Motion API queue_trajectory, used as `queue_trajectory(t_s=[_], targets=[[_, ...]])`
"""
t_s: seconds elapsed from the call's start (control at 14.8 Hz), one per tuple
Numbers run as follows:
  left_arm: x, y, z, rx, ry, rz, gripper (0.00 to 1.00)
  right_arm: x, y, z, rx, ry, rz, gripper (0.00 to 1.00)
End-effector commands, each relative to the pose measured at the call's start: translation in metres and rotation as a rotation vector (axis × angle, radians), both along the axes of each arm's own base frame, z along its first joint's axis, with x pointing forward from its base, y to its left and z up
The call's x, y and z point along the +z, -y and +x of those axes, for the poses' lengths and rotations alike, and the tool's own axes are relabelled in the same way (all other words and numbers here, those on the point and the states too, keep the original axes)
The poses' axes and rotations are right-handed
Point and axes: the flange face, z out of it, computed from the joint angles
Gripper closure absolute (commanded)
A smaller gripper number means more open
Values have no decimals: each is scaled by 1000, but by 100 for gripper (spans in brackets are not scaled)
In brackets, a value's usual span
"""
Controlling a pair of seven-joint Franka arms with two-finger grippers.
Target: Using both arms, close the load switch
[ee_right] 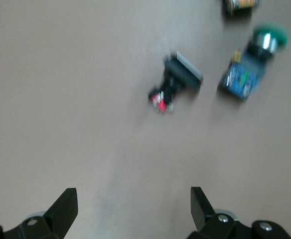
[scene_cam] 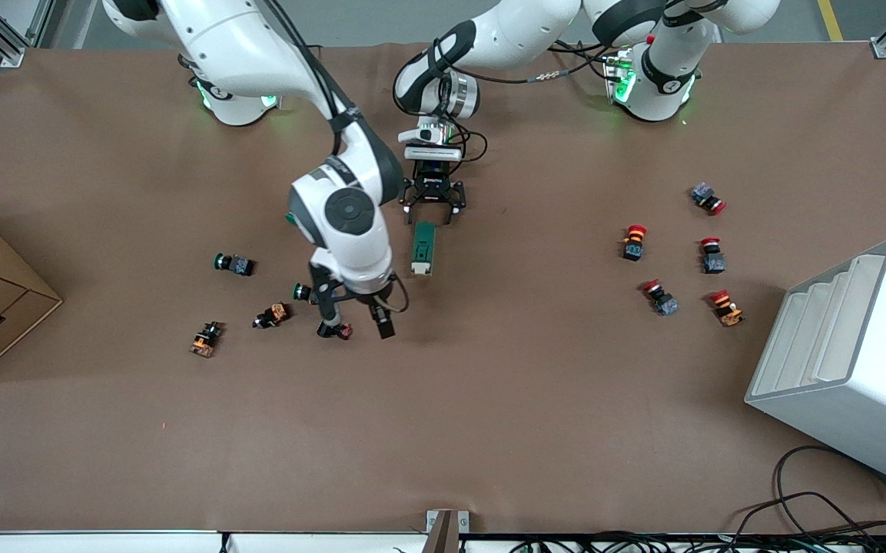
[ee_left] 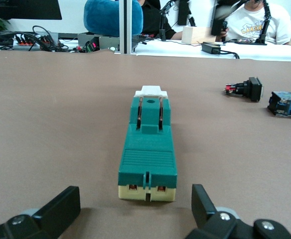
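I have the switch (scene_cam: 423,248) lying flat on the tabletop (scene_cam: 489,399) near the middle, its long axis running toward the front camera, the white lever end nearer that camera. My left claw (scene_cam: 433,213) sits low just at the switch's end toward the bases, fingers apart and empty; in the left wrist view the cream end of the switch (ee_left: 147,162) lies just ahead of the open fingers (ee_left: 61,206). My right claw (scene_cam: 358,322) hangs over the buttons toward the right arm's end, also spread wide and holding nothing, a small red-tipped part (ee_right: 175,85) below it. My worry: if the left claw closes off-centre the light block may skid or twist, and the right claw, coming in for the lever, could sweep a green button (scene_cam: 303,292) or push the unbraced switch along the tabletop
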Motion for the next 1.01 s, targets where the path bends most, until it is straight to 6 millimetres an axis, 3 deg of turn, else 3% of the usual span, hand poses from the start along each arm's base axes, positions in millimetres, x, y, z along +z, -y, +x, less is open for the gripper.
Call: queue_trajectory(t_s=[0.0,0.2,0.41,0.61,0.81,0.95], targets=[[10,7,2,47,-46,8,0,29,42,4,254,-101,-56,0],[32,29,5,118,-110,42,0,72,112,20,460,-199,-36,0],[43,41,5,136,-140,55,0,125,219,38,708,-230,35,0],[59,52,8,154,-172,80,0,155,326,45,932,-245,66,0],[90,74,28,212,-275,147,0,199,401,44,1053,-275,93,0],[125,86,47,235,-359,197,0,233,426,40,1044,-295,91,0]])
